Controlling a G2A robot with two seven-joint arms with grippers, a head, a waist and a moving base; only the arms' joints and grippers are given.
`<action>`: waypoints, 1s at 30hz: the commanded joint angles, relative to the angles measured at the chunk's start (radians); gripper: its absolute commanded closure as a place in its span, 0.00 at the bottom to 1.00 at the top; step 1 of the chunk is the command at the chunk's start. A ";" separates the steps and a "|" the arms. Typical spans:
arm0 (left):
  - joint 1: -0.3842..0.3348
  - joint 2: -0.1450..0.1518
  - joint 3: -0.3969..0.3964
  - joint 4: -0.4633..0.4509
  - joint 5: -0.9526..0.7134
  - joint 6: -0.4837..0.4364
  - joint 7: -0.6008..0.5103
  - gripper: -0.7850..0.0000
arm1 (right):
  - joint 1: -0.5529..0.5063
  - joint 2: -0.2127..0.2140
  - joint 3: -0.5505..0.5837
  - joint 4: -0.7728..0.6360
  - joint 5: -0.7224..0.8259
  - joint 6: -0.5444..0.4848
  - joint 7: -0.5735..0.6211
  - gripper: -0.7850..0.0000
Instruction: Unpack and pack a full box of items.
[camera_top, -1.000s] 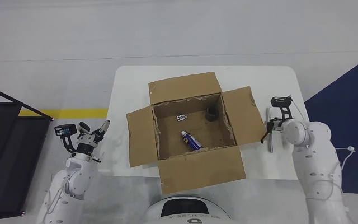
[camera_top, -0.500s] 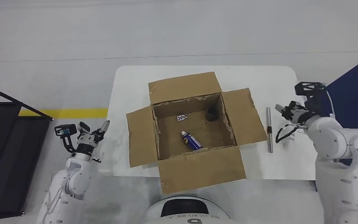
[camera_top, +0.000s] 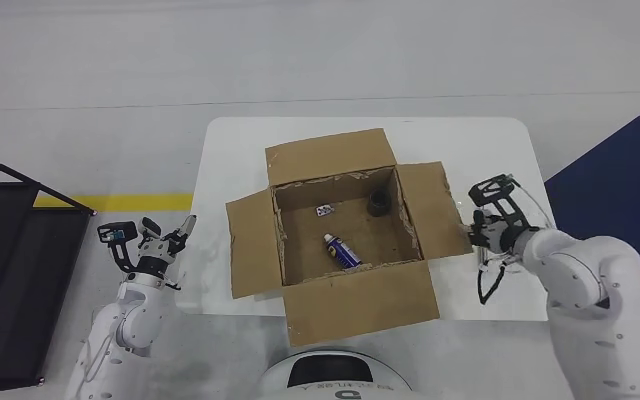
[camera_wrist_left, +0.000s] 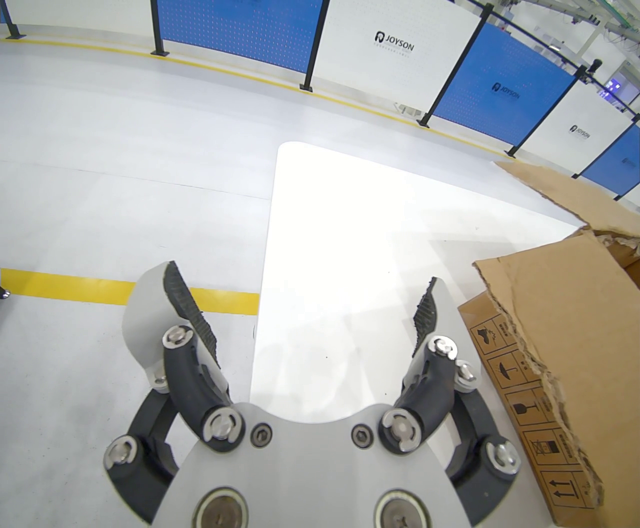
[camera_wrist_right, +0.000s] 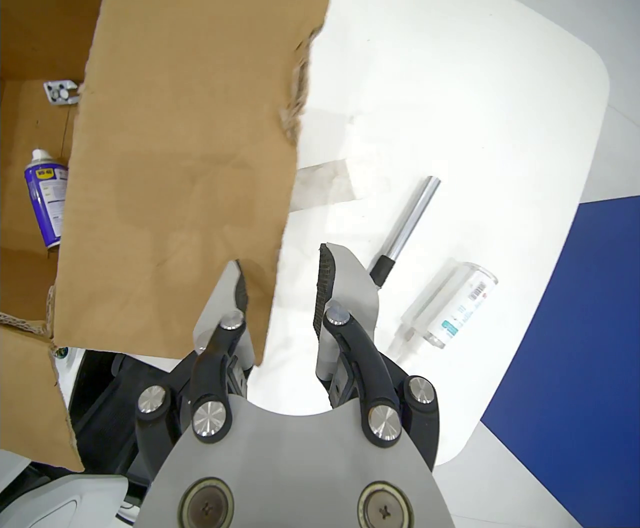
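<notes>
Status: box sits open mid-table, all 4 flaps folded out. 3 items inside: blue spray can lying near the box's centre, small white bracket by the box's far wall, dark roll in its far right corner.

R side: right gripper is at the outer edge of the box's right flap. Its fingers are apart and clamp nothing; the flap's edge sits in the gap between them, no pinch visible. 2 items lie on the table right of the box, just past that flap: metal rod with a black grip and clear bottle, side by side, not touching. A strip of tape is stuck to the table beside the flap.

L side: left gripper is well left of the box at the table's edge, fingers spread wide, nothing held.
</notes>
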 joint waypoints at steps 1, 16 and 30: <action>0.000 0.000 0.000 0.000 0.000 0.000 0.000 0.00 | 0.000 0.001 -0.017 -0.003 0.014 -0.010 0.010 0.73; 0.000 0.000 0.000 0.000 0.000 0.000 0.000 0.00 | 0.048 0.005 -0.240 -0.052 -0.034 -0.005 0.062 0.94; 0.000 0.000 0.000 0.000 0.000 0.000 0.000 0.00 | 0.115 -0.004 -0.425 -0.087 -0.073 0.101 0.036 0.76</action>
